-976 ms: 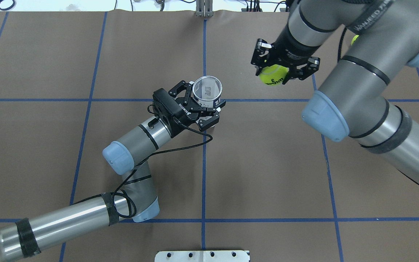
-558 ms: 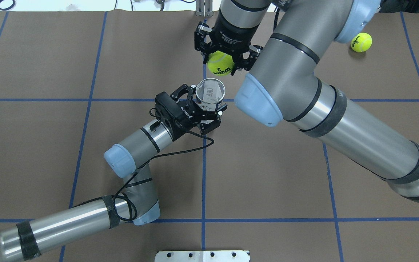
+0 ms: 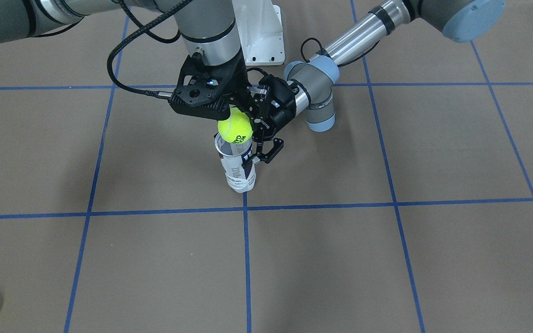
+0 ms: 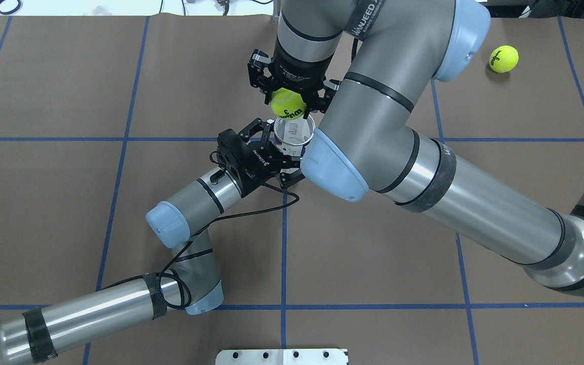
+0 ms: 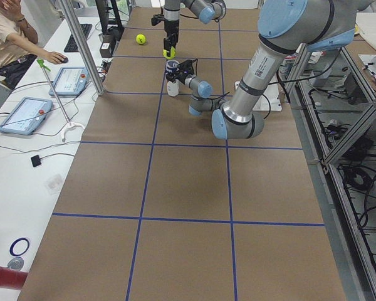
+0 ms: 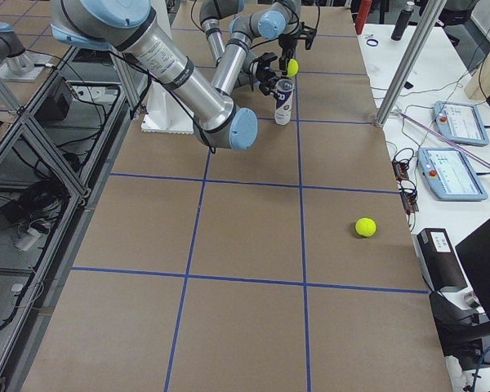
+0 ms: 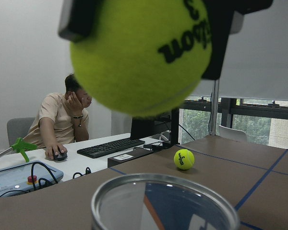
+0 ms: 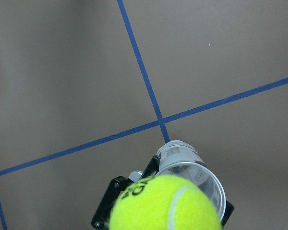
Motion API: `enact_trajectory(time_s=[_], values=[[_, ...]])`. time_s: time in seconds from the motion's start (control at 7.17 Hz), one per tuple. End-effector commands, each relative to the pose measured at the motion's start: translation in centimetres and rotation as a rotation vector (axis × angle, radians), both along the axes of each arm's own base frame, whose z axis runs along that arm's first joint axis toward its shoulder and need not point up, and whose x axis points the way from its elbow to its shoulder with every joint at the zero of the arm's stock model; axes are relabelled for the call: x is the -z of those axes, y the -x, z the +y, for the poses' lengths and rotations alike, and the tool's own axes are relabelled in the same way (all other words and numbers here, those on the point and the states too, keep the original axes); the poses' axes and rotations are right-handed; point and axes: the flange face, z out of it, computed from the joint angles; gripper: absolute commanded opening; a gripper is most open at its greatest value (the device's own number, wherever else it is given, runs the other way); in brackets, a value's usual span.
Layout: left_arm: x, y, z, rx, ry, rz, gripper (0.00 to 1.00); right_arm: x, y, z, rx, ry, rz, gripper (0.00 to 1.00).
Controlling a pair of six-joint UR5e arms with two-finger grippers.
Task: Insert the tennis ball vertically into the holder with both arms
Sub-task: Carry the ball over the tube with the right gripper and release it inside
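Hanging at upper centre, the right gripper (image 4: 289, 101) jaws clamp a tennis ball (image 4: 287, 103) just above the upright holder (image 4: 294, 134), which the left gripper (image 4: 281, 152) jaws grip on the worktop (image 4: 69, 101).

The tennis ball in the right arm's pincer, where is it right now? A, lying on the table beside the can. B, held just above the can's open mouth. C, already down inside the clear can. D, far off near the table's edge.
B: the right pincer grips the tennis ball just over the open rim of the can, which the left pincer holds upright.
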Motion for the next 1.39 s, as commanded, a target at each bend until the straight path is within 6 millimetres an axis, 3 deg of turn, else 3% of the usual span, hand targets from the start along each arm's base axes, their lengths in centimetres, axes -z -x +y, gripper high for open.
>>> enact_trajectory(time_s=[0.0, 0.84, 0.98, 1.25], values=[[0.2, 0.1, -0.1, 0.002, -0.002, 0.002, 0.98, -0.1, -0.1, 0.2, -0.004, 0.004, 0.010, 0.94], [0.0, 0.5, -0.6, 0.014, -0.005, -0.001, 0.99, -1.0, -0.2, 0.1, 0.005, -0.002, 0.020, 0.99], [0.0, 0.5, -0.6, 0.014, -0.005, -0.001, 0.99, -3.4, -1.5, -1.2, 0.014, -0.031, 0.051, 0.99], [0.0, 0.4, -0.5, 0.012, -0.005, -0.001, 0.99, -12.0, -8.4, -5.8, 0.093, -0.161, 0.150, 0.99]])
